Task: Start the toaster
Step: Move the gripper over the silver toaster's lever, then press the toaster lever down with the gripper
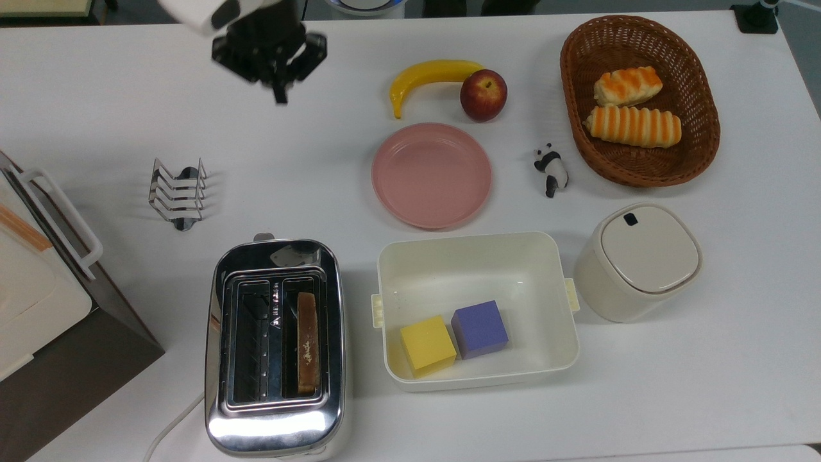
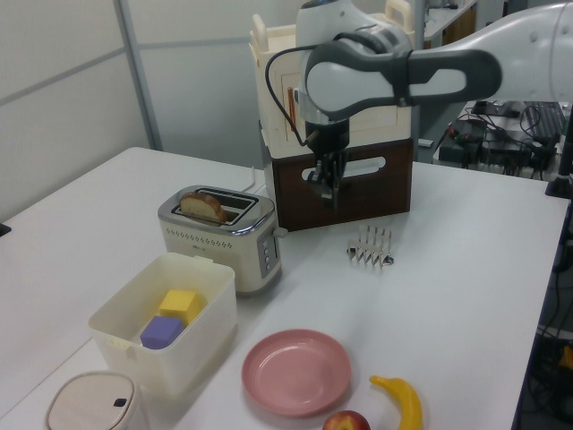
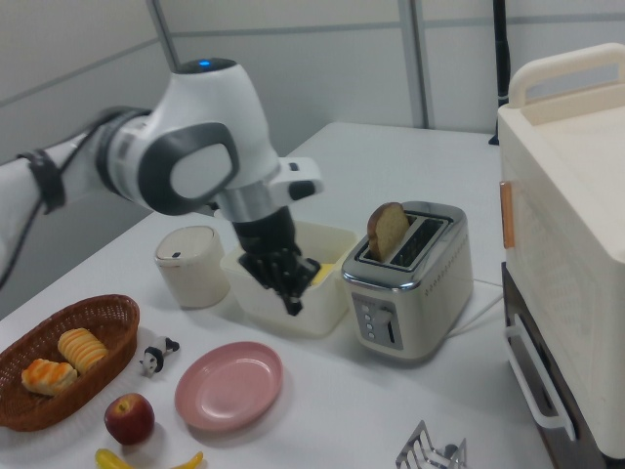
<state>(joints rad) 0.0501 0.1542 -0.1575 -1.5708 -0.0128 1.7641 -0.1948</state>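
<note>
In the top view, left to right: the white-and-brown appliance point(image 1: 45, 289) occupies the top view's left edge, with the wire toast rack point(image 1: 177, 192) just right of it. The toaster point(image 1: 276, 346), chrome with two slots, stands near the bottom edge; its right slot holds one slice of toast point(image 1: 308, 343), and its left slot is bare. The cream bin point(image 1: 476, 256) beside it contains a yellow cube point(image 1: 427, 344) touching a purple cube point(image 1: 480, 328). The pink plate point(image 1: 431, 175) carries nothing. Further right, a lidded cream canister point(image 1: 636, 260) stands shut, and the wicker basket point(image 1: 699, 96) holds two striped bread rolls point(image 1: 632, 106).

The gripper point(image 1: 279, 96) hangs above the table near the top edge, fingers pressed together and gripping nothing, well apart from the toaster.

The right view shows the toaster's front button panel point(image 3: 376, 324); the left view shows the toast standing above the slot rim.
</note>
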